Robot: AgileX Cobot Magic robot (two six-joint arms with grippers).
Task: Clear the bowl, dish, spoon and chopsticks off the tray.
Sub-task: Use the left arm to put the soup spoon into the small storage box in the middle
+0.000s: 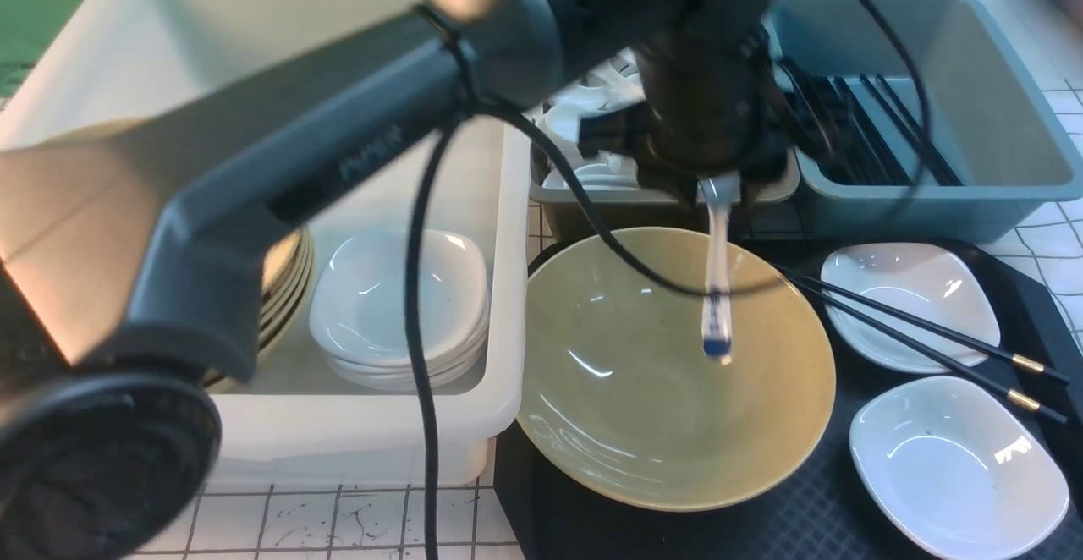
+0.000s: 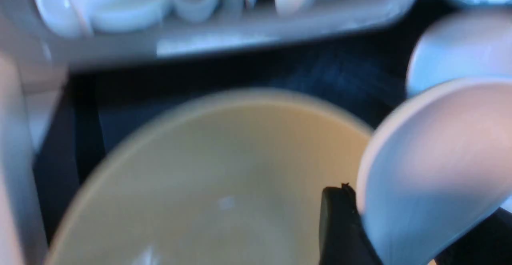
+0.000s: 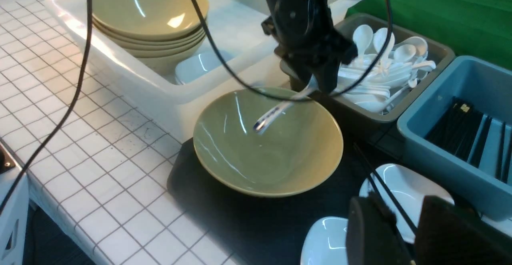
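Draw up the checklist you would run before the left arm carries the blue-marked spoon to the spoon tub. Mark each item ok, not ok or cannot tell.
1. Grip: the left gripper is shut on the soup spoon at its scoop end, with the handle hanging down: ok.
2. Handle tip above the rim of the olive-yellow bowl: cannot tell.
3. Destination: the grey tub of white spoons is open-topped and sits just behind the bowl: ok.
4. The black cable loops close past the soup spoon and may snag: not ok.
5. The right gripper is open near the chopsticks, away from the path: ok.
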